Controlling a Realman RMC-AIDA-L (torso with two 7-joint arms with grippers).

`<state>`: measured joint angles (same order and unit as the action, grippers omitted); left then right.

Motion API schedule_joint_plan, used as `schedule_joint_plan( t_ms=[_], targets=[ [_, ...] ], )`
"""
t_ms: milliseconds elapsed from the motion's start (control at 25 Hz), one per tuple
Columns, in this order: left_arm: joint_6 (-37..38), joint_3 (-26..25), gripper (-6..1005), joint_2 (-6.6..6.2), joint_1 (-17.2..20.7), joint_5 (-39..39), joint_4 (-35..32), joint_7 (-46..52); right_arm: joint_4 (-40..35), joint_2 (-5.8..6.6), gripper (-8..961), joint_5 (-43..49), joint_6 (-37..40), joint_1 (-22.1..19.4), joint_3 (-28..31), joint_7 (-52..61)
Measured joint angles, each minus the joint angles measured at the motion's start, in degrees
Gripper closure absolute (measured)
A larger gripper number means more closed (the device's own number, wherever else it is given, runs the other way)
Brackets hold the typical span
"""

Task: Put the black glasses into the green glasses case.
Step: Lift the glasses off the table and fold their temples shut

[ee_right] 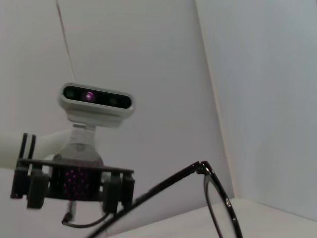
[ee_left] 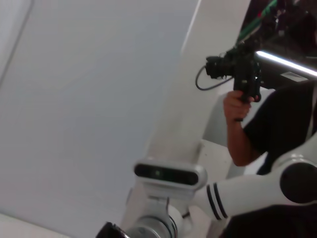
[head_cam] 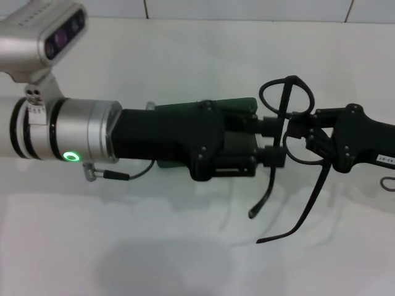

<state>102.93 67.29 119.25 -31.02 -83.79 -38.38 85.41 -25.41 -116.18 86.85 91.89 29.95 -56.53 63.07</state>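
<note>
Black glasses (head_cam: pixel 295 126) hang right of centre, pinched in the right gripper (head_cam: pixel 303 131) facing the left gripper (head_cam: pixel 271 142), whose fingers are part open; it hides the green glasses case (head_cam: pixel 237 103), suggesting a handover, needing clearance next.

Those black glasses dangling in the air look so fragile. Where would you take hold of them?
At the front frame by the bridge, coming side-on, probably. The black glasses hang with temples drooping loose and unfolded, so the rim is the firm part. The right tool is there; the left tool faces it.
</note>
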Motion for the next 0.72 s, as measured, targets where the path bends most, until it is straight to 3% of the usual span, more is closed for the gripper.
schedule_joint_plan(
  t_ms=[400, 720],
  targets=[
    [-0.52, 0.79, 509, 0.24, -1.31, -2.00, 1.33, 0.86, 1.66, 0.00, 844, -5.02, 0.55, 1.82, -9.48, -1.85],
    [-1.85, 0.45, 509, 0.28, -1.46, -1.91, 1.47, 0.52, 1.54, 0.00, 843, -4.97, 1.77, 1.49, -12.81, -1.90]
  ],
)
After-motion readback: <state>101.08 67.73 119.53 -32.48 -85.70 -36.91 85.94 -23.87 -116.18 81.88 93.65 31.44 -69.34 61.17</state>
